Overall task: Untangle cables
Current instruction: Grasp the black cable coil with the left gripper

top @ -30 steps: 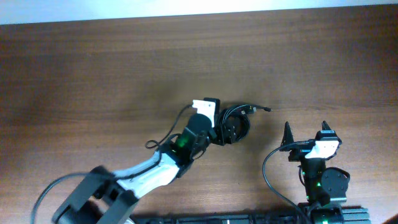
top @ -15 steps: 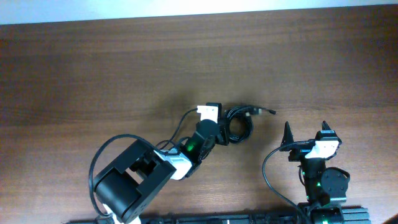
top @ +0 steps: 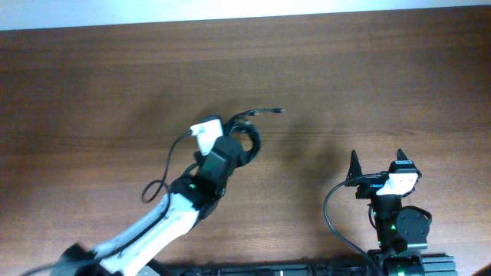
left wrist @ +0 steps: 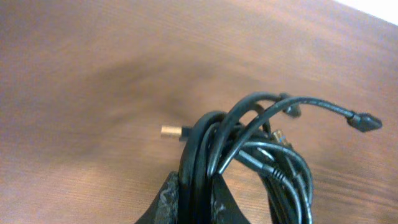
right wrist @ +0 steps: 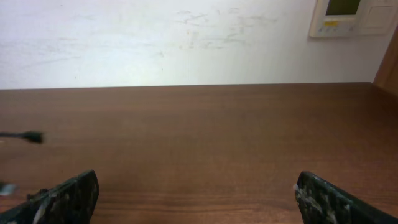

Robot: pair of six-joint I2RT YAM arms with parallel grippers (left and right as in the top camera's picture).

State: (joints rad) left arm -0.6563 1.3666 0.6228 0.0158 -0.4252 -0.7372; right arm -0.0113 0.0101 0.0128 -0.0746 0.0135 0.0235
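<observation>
- Overhead view: left gripper (top: pixel 239 144) clamped on a looped bundle of black cables (top: pixel 252 136), well apart from the right gripper (top: pixel 377 158), off to its left and farther up the bench (top: pixel 92 69).
- One loose cord end with a plug (top: pixel 279 111) jutting from the bundle toward the right gripper's side, with a wide stretch of bare wood between the two.
- Right gripper spread wide, fingers apart, nothing between them.
- Left wrist view: several loops of the cables (left wrist: pixel 249 149) pinched together between the dark, textured fingers (left wrist: pixel 163 198) of the left gripper (left wrist: pixel 194 200).
- Same view: plug (left wrist: pixel 364 121) arcing out on the side toward the right gripper, a copper-coloured connector tip (left wrist: pixel 170 131) poking out on the side away from it, bench (left wrist: pixel 74 74) blurred behind with a dark shadow on it.
- Right wrist view: right gripper (right wrist: pixel 199 202) with its fingers (right wrist: pixel 71 194) far apart, bare bench (right wrist: pixel 205 137) between them.
- Plug (right wrist: pixel 30 137) just in frame beyond the right gripper's left finger, clearly apart from it.
- Pale wall (right wrist: pixel 155 43) past the right gripper, with a white wall panel (right wrist: pixel 351 15) mounted on it.
</observation>
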